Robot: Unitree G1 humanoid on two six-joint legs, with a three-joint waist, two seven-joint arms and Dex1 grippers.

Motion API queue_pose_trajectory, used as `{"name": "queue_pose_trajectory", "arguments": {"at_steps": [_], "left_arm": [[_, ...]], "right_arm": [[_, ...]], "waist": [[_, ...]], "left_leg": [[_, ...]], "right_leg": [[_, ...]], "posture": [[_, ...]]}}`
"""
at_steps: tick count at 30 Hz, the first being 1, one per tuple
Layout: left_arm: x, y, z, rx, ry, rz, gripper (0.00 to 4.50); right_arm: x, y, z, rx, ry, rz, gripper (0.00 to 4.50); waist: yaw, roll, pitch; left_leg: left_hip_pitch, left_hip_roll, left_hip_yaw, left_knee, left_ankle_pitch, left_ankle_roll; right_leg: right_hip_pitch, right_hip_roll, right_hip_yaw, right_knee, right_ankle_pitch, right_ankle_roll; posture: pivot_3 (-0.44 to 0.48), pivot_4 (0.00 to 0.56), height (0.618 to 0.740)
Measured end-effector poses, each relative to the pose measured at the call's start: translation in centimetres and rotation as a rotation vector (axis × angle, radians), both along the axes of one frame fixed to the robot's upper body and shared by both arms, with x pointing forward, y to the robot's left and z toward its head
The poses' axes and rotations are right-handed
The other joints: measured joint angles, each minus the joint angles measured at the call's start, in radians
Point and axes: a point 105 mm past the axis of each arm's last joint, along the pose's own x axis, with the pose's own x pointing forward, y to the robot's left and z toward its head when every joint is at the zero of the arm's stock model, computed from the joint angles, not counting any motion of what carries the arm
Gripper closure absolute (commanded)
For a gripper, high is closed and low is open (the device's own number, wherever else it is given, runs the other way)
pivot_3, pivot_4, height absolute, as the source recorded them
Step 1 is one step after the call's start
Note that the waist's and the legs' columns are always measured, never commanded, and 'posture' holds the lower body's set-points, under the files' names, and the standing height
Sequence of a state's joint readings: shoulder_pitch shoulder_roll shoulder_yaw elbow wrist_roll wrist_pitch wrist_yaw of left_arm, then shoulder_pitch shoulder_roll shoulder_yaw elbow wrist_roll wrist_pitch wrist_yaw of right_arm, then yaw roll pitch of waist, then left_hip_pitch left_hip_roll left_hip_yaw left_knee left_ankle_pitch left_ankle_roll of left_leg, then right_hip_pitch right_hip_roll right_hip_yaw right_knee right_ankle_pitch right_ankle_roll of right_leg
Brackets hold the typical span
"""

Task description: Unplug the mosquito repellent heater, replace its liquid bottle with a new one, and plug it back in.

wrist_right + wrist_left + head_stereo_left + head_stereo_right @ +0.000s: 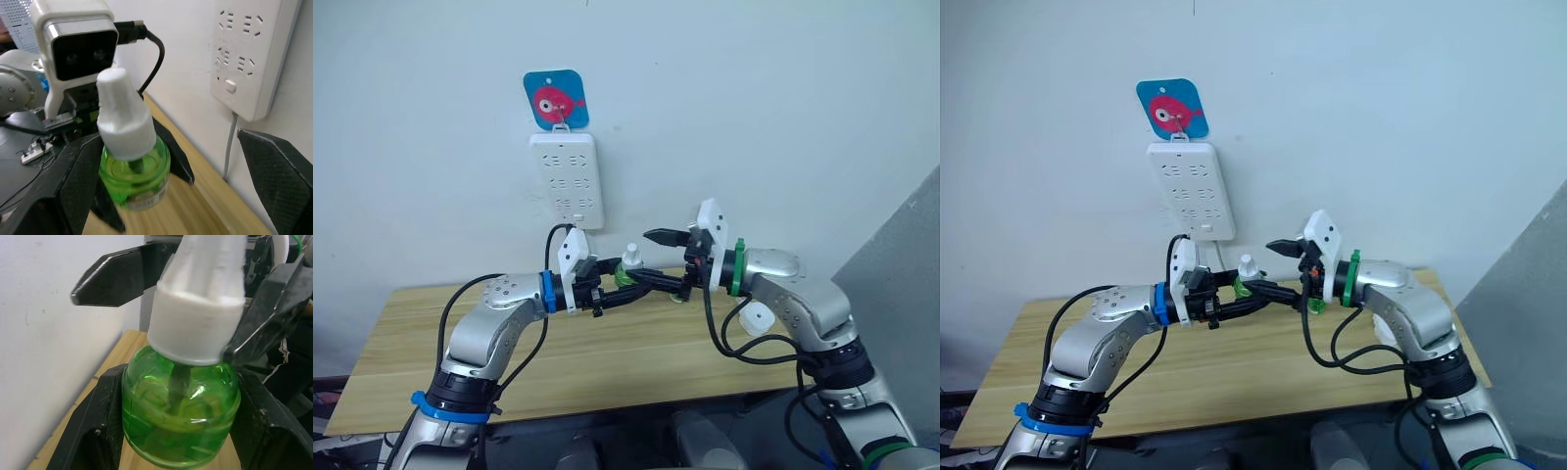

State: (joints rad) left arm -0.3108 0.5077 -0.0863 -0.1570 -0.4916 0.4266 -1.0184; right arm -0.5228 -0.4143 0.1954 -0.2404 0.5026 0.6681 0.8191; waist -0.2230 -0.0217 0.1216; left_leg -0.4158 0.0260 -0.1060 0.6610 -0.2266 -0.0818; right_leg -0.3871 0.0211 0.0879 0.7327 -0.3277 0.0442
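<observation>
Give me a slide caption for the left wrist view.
Left gripper clamps a green liquid bottle with a white cap while the open right gripper straddles the cap.

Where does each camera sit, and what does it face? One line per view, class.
Head stereo pair: looks down over both arms at the table and power strip.
Left wrist: along the left gripper, shut on the green bottle.
Right wrist: along the open right gripper.
Shared: the bottle.

left gripper (636, 281): clamped on green bottle (626, 270), white cap up
right gripper (668, 262): fingers spread around bottle
power strip (567, 180): on wall above table (431, 333)
</observation>
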Motion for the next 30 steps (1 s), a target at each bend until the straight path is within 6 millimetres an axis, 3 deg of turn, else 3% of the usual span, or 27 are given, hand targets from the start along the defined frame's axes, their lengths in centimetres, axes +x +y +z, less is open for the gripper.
{"name": "queue_pose_trajectory", "arguments": {"at_steps": [5,9,12,17,22,25,30], "left_arm": [[-0.2,0.0,-0.1,0.001,0.002,-0.01,2.09],[-0.2,0.0,-0.1,0.0,-0.003,-0.016,2.09],[-0.2,0.0,0.0,-0.001,-0.01,-0.018,2.09],[-0.3,-0.1,0.0,0.001,-0.012,-0.021,2.09],[-0.3,-0.1,-0.1,0.005,-0.011,-0.025,2.09],[-0.3,-0.1,-0.1,0.007,-0.011,-0.026,2.09],[-0.4,0.1,-0.2,0.014,-0.009,-0.026,2.09]], "right_arm": [[-0.5,-2.4,0.5,-0.056,0.009,0.013,0.0],[-1.6,-2.6,0.6,-0.079,0.012,0.057,0.0],[-2.1,-1.8,1.1,-0.056,0.0,0.066,0.0],[-2.8,1.1,1.3,0.015,0.024,0.095,0.0],[-2.8,2.5,1.7,0.037,0.021,0.109,0.0],[-2.6,2.7,1.7,0.052,0.036,0.106,0.59],[-2.4,2.8,1.8,0.079,0.066,0.109,2.46]], "waist": [[0.001,0.0,0.0],[0.0,0.0,0.0],[-0.002,0.0,0.0],[-0.001,0.0,0.0],[0.001,0.0,0.0],[0.001,0.0,0.0],[0.001,0.0,0.0]], "left_leg": [[0.0,0.0,0.0,0.0,0.0,0.0],[0.0,0.0,0.001,0.0,0.0,0.0],[0.0,0.0,0.001,0.0,0.0,0.0],[0.0,0.0,0.001,0.0,0.0,0.0],[0.0,0.0,0.0,0.0,0.0,0.0],[0.0,0.0,0.0,0.0,0.0,0.0],[0.0,0.0,0.0,0.0,0.0,0.0]], "right_leg": [[0.0,0.0,0.0,0.0,0.0,0.0],[0.0,0.0,0.001,0.0,0.0,0.0],[0.0,0.001,0.001,0.0,0.0,0.0],[0.0,0.001,0.001,0.0,0.0,0.0],[0.0,0.0,0.001,0.0,0.0,0.0],[0.0,0.0,0.001,0.0,0.0,0.0],[0.0,0.0,0.0,0.0,0.0,0.0]], "posture": [[-0.218,0.058,0.692],[-0.219,0.057,0.692],[-0.221,0.056,0.692],[-0.222,0.055,0.692],[-0.216,0.054,0.692],[-0.216,0.054,0.692],[-0.21,0.055,0.692]]}}
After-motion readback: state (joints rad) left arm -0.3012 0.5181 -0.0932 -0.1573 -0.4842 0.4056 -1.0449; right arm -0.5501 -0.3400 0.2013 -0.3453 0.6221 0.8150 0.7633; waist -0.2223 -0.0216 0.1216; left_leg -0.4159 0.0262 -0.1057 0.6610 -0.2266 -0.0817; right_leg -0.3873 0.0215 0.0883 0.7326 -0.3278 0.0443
